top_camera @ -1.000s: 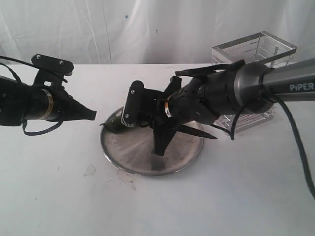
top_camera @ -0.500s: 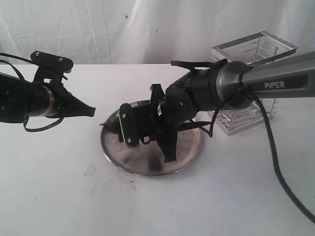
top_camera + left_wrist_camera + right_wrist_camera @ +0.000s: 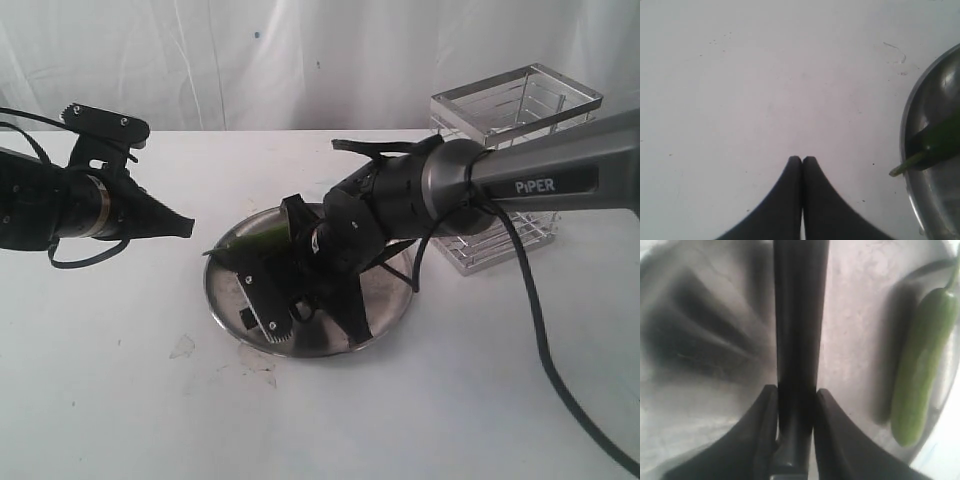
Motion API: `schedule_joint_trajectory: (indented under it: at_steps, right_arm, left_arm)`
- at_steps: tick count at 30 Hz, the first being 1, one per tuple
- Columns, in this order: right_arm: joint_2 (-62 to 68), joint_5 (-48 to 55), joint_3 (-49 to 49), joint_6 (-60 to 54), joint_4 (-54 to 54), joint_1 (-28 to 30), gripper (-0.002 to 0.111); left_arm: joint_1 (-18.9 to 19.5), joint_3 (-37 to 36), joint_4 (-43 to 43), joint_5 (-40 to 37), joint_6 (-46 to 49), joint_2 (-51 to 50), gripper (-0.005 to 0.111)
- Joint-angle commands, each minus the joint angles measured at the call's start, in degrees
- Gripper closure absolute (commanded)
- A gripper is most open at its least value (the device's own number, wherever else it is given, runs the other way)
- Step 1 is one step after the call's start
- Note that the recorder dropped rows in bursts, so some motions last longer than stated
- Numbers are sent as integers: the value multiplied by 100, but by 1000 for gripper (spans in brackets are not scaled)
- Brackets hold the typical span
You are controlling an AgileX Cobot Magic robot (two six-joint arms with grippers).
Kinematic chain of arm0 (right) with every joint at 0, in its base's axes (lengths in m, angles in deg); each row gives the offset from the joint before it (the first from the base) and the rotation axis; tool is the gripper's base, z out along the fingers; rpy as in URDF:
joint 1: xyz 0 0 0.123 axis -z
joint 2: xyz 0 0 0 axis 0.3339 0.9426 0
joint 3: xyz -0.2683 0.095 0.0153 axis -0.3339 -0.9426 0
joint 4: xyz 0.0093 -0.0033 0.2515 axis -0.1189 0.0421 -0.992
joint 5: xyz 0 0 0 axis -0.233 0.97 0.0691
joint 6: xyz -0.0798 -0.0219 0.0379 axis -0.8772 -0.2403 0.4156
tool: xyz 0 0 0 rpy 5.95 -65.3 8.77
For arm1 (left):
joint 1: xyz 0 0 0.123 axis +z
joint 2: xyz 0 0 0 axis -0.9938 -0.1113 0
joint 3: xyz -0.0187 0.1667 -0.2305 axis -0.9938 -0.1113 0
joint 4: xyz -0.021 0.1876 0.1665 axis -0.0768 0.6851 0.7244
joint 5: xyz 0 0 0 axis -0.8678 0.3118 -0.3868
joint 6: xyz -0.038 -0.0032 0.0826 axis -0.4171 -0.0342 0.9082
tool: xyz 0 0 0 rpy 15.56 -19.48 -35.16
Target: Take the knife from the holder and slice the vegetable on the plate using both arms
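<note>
One glossy green vegetable (image 3: 920,370) lies on the plate (image 3: 860,300).

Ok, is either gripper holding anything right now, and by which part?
The right gripper clamps the knife, apparently at its handle end, over the plate. The left gripper is shut on nothing.

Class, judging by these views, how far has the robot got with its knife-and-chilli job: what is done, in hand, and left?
Done: the knife is out of the holder, clamped in the right end effector.
In hand: it hangs over the plate, beside the chilli.
Left: the chilli looks whole, and the left end effector is shut off the plate, not steadying it.
</note>
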Motion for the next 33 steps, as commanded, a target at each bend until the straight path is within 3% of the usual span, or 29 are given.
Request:
schedule_joint_trajectory:
  at_steps: [1, 11, 13, 15, 16, 18, 24, 33]
  right_arm:
    - [-15, 229, 42, -58, -114, -6, 85]
    - [-29, -140, 42, 474, -209, -6, 81]
    - [-151, -259, 42, 1733, -240, -6, 81]
    - [-362, -334, 42, 3794, -240, -6, 90]
    - [-463, -334, 42, 4780, -240, 15, 104]
    - [-477, -210, 42, 5976, -334, 15, 108]
    - [-35, 451, 42, 5325, -1876, 15, 108]
    - [-10, 570, 7, 5266, -2157, 2, 108]
  left_arm:
    - [8, 31, 87, 5, -26, 3, 107]
    - [8, 31, 87, 5, -26, 3, 107]
    - [8, 31, 87, 5, -26, 3, 107]
    - [8, 31, 87, 5, -26, 3, 107]
    - [8, 31, 87, 5, -26, 3, 107]
    - [8, 31, 87, 5, -26, 3, 107]
    - [8, 19, 87, 37, -26, 3, 107]
    - [8, 7, 100, -125, -26, 3, 107]
